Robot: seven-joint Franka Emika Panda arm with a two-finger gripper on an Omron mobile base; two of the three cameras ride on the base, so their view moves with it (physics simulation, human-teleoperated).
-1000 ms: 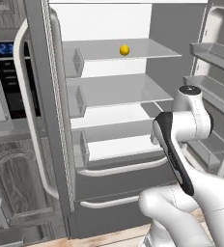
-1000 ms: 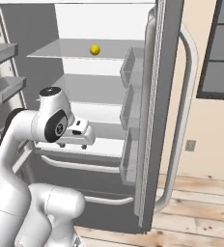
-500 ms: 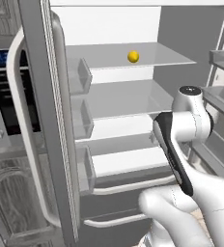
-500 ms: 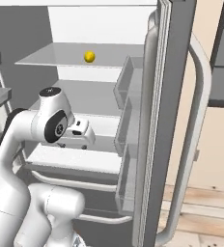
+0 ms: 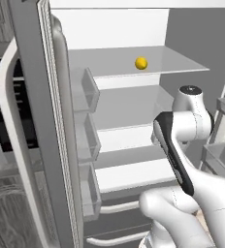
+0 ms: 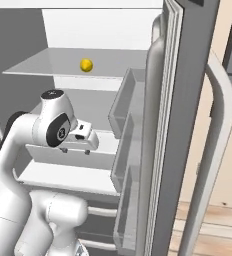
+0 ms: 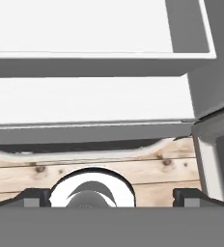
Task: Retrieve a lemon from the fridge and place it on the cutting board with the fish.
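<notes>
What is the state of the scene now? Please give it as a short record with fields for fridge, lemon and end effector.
fridge: fridge stands with both upper doors open, white inside
lemon: lemon lies alone on the top clear shelf, untouched
end effector: end effector is open and holds nothing; in the right base view it sits well below the lemon's shelf, pointing downward
lower drawers: closed, with curved white handles

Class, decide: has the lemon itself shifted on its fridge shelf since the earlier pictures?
No. The lemon sits at the same spot on the shelf; the whole view has shifted, so the camera moved closer, not the fruit.
</notes>
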